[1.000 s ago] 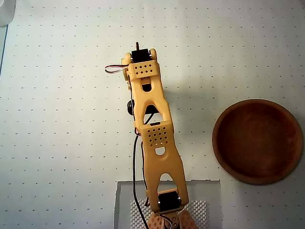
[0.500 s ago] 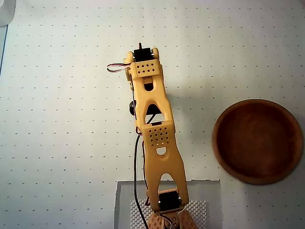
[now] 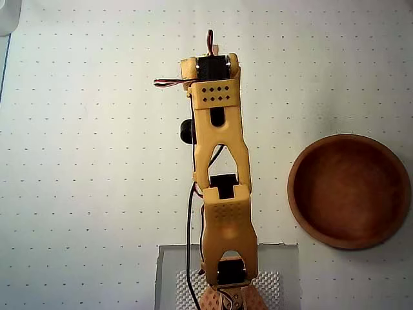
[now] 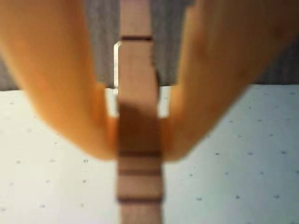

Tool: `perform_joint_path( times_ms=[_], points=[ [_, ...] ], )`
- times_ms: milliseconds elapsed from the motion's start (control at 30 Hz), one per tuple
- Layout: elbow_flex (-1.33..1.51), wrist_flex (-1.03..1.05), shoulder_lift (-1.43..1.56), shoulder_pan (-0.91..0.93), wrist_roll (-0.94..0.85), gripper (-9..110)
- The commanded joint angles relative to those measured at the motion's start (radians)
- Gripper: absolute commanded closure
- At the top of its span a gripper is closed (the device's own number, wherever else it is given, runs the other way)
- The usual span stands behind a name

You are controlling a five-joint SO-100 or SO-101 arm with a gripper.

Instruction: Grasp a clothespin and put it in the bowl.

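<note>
Bright, even light fills the overhead view, with soft shadows on the desk [image 3: 77,161]. The wrist view is blurred, its pincer [image 4: 139,140] fingers badly out of focus.

A: Entry, setting?
B: Hobby or lab workbench, indoors; the wider room is out of sight.
A: Grounds?
B: Item one: table [image 3: 77,161], covered by a white sheet printed with a regular grid of small dots, as on a work mat. Item two: arm [image 3: 219,161], orange 3D-printed shells with black servos and loose wiring exposed, the build of a kit or maker project. Item three: clear plate [image 3: 173,274] under the arm's base, over a perforated white pad [image 3: 268,287]. Item four: bowl [image 3: 349,191], wooden, a household piece set out as a prop.
A: Wrist view?
B: Same dotted sheet, with a grey band beyond its edge.
</note>
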Motion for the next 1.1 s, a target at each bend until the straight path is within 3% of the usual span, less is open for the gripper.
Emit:
perform_joint_path(
  times_ms=[0, 600, 1067],
  points=[
    [0.06, 0.031, 0.192, 0.051, 0.005, 105],
    [0.574, 0.029, 0.397, 0.442, 0.003, 105],
    [0.695, 0.026, 0.396, 0.723, -0.044, 105]
  ],
)
